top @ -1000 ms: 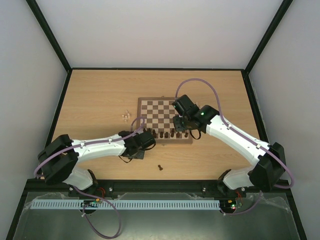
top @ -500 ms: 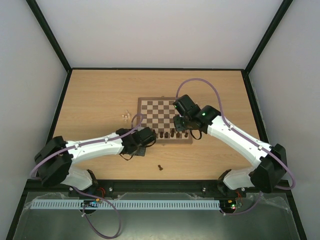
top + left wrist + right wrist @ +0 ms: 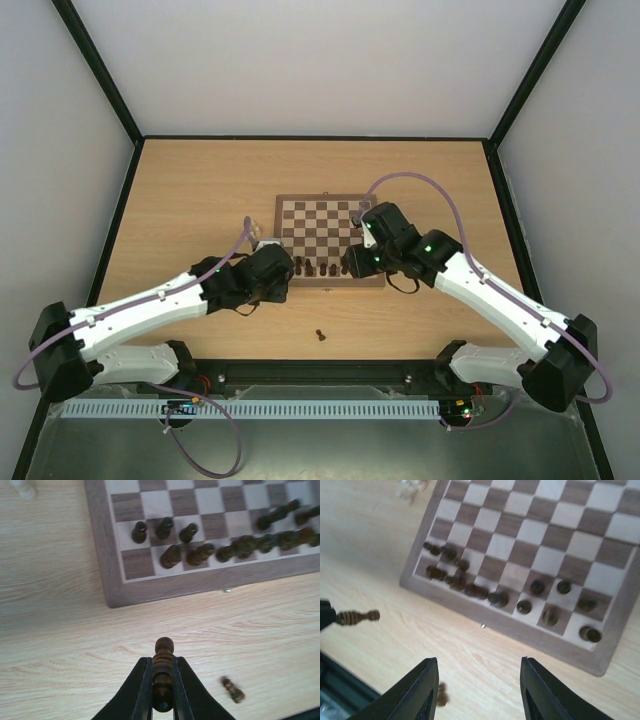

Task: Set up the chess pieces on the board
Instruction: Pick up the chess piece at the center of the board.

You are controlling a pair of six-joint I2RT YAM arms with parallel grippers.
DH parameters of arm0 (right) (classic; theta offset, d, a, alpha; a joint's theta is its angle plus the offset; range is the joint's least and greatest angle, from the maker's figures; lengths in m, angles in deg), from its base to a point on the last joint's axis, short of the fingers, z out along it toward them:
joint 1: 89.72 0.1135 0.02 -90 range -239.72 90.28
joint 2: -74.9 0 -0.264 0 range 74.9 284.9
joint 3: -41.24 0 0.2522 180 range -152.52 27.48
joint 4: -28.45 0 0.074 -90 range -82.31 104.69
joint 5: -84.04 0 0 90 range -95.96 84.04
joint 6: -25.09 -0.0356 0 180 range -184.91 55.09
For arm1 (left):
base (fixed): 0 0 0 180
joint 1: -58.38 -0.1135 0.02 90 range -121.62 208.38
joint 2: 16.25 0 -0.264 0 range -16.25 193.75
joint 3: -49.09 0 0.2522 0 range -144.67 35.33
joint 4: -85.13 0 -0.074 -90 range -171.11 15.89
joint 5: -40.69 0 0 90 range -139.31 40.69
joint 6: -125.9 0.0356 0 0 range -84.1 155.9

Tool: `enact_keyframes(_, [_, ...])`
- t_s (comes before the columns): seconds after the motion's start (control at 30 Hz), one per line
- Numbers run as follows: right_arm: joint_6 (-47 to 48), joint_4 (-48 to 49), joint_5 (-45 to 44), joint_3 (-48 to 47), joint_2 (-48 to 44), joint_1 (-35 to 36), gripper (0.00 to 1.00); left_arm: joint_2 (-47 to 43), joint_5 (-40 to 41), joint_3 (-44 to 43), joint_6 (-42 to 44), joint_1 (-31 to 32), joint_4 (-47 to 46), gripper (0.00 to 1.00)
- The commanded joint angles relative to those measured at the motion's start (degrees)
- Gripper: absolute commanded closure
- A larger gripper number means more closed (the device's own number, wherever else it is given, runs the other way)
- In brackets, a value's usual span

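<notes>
Dark chessman point(image 3: 320, 335) loose on tabletop point(image 3: 200, 190) near board point(image 3: 330, 199)

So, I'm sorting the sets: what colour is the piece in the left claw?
Dark brown. The chess piece in the left claw shows best in the left wrist view.

My left gripper point(image 3: 163, 666) clamps a dark piece point(image 3: 163, 647) just off the board's point(image 3: 200, 582) near-left corner; my right gripper point(image 3: 479, 666) hangs open by its near edge.
</notes>
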Motion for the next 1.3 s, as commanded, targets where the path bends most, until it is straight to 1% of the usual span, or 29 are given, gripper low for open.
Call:
enact_keyframes(0.0, [-1.9, 4.9, 10.7, 5.3, -4.2, -0.3, 0.53, -5.2, -3.7, -0.1, 1.3, -0.7, -4.3, 0.98])
enact_keyframes(0.13, [-3.8, 11.0, 19.5, 9.1, -7.3, -0.3, 0.53, -10.2, -8.1, 1.8, 2.0, -2.5, -9.3, 0.98])
enact_keyframes(0.23, [-5.9, 18.0, 28.0, 12.1, -9.5, -1.1, 0.54, -14.3, -11.9, 4.0, 2.2, -4.4, -13.7, 0.98])
enact_keyframes(0.4, [-12.6, 31.2, 44.2, 17.3, -12.8, -6.5, 0.55, -20.7, -20.3, 8.3, 1.6, -9.1, -21.0, 0.98])
enact_keyframes(0.53, [-20.3, 42.0, 53.1, 20.7, -13.8, -9.7, 0.55, -25.3, -27.9, 11.3, 0.1, -13.4, -27.1, 0.98])
enact_keyframes(0.67, [-27.1, 52.0, 57.4, 22.9, -13.5, -10.1, 0.54, -29.5, -35.3, 14.7, -4.0, -16.6, -35.8, 0.98])
enact_keyframes(0.73, [-29.4, 54.7, 58.5, 22.9, -13.5, -10.1, 0.53, -31.1, -37.7, 15.9, -5.7, -17.6, -38.8, 0.98])
enact_keyframes(0.93, [-31.2, 56.2, 59.6, 21.1, -12.6, -10.1, 0.53, -33.1, -45.7, 21.5, -13.7, -20.1, -52.7, 0.98])
enact_keyframes(1.1, [-31.5, 56.6, 59.4, 20.5, -11.6, -10.1, 0.53, -31.8, -49.0, 24.6, -19.1, -20.4, -62.3, 0.98])
enact_keyframes(1.27, [-32.7, 58.2, 59.7, 20.2, -11.1, -10.1, 0.53, -30.6, -50.6, 25.6, -21.8, -20.4, -67.9, 0.98])
